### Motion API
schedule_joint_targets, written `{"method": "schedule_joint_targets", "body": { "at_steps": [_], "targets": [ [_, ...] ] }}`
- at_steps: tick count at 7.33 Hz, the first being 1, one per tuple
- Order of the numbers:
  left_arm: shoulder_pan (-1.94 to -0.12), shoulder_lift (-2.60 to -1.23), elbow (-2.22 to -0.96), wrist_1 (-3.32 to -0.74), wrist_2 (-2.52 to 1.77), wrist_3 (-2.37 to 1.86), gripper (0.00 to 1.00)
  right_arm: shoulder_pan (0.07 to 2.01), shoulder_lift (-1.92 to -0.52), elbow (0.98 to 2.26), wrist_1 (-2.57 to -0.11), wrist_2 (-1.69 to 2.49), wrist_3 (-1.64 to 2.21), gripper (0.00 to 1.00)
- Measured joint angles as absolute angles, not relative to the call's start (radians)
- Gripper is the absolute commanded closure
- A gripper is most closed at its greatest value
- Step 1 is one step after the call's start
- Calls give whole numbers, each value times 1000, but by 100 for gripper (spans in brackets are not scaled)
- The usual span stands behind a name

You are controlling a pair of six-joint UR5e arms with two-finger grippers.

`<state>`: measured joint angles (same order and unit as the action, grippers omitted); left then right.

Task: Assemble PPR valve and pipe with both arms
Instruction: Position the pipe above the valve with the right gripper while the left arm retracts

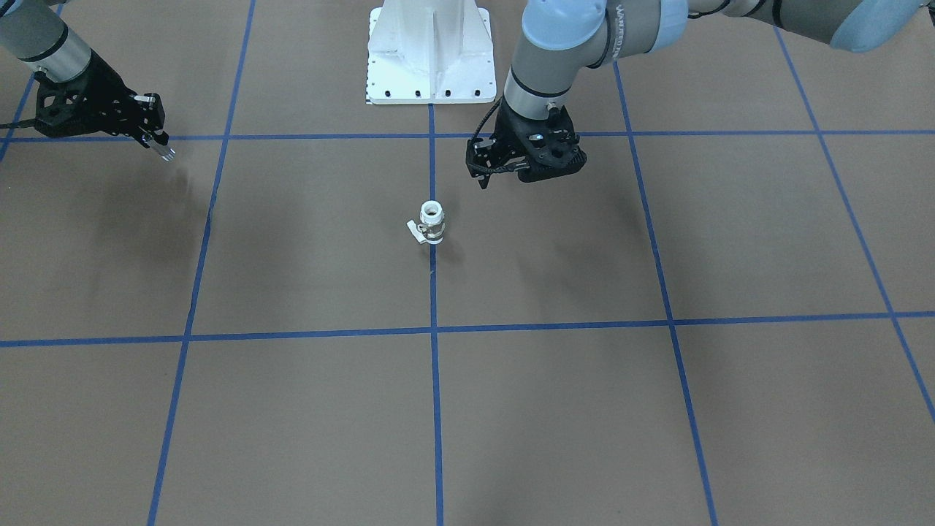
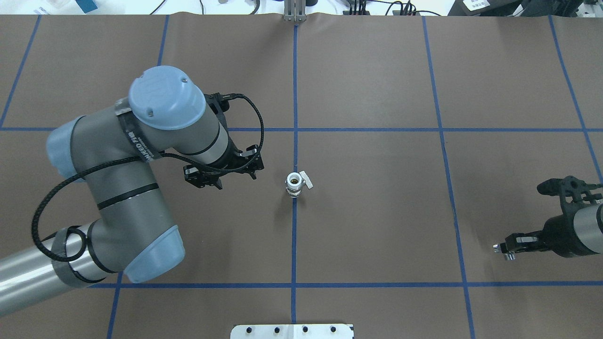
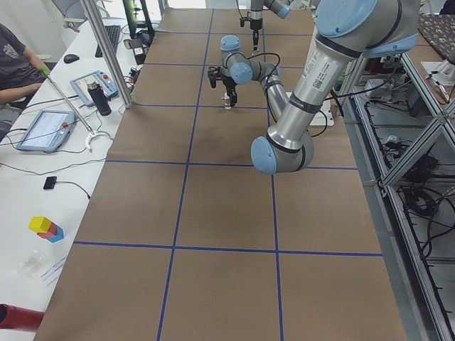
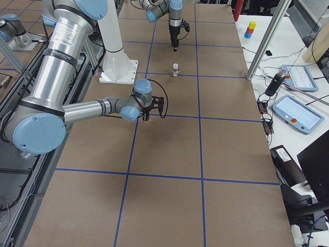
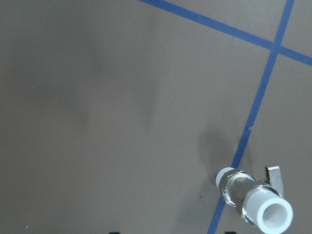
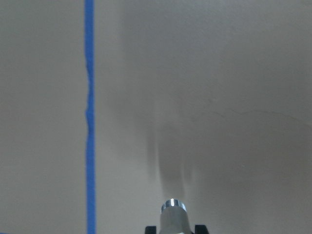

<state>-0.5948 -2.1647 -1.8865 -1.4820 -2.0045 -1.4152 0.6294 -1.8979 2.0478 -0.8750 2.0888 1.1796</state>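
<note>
The PPR valve stands upright on the centre blue line, white collar up, small lever to one side; it also shows in the overhead view and low right in the left wrist view. My left gripper hovers above the table beside the valve, apart from it, open and empty. My right gripper is far off to the side, shut on the pipe, a short silver tube sticking out past the fingertips.
The white bolted pedestal stands at the robot's side of the table. Blue tape lines divide the brown table. A side desk with tablets and an operator lies beyond the table's far edge.
</note>
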Motion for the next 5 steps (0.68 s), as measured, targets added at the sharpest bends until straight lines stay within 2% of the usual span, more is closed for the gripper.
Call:
{"method": "schedule_joint_targets", "body": {
  "at_steps": [5],
  "targets": [
    [-696, -1932, -1983, -1493, -2030, -1150, 23, 670, -1313, 2042, -1485, 2106, 1254, 100]
  ]
}}
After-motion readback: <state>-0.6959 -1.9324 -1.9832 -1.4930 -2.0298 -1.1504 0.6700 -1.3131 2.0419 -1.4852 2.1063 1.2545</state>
